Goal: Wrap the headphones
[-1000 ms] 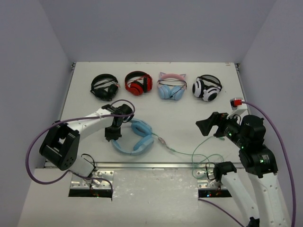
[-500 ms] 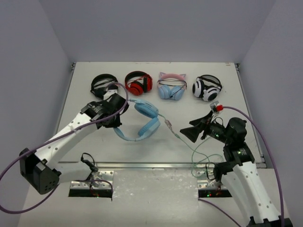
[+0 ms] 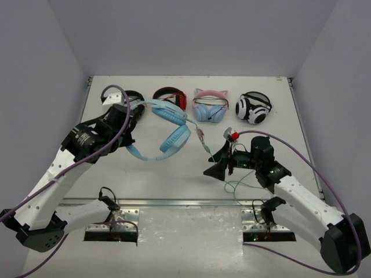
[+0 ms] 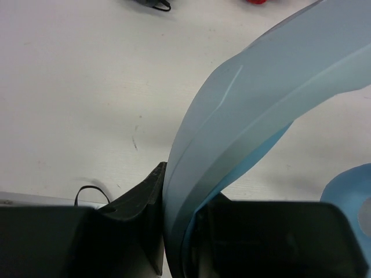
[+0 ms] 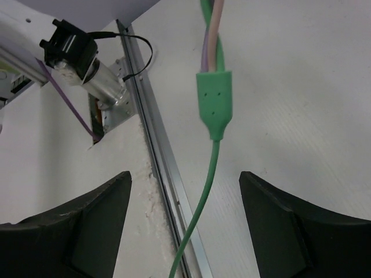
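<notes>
White worktop (image 3: 116, 174), grey walls (image 3: 174, 35). Left gripper (image 4: 179, 197) pinches blue headband (image 4: 261, 104) of light-blue plastic over-ear headphones (image 3: 174, 139), left of centre. Right gripper (image 5: 184, 179) spread astride thin pale-green cable (image 5: 213, 104).

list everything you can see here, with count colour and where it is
light-blue headphones: 1, light blue, lifted over the table's middle left, headband in the left pincer
cable: 1, pale green, runs from the headphones between the right pincer's fingers, loops at the near edge
black headphones: 1, black, back row far left, partly hidden
red headphones: 1, red and black, back row, partly hidden
cat-ear headphones: 1, pink band, blue cups, back row
white headphones: 1, white and black, back row right
table: 1, white
rail: 1, metal, near edge
left pincer: 1, black, shut on the headband
right pincer: 1, black, open around the cable
</notes>
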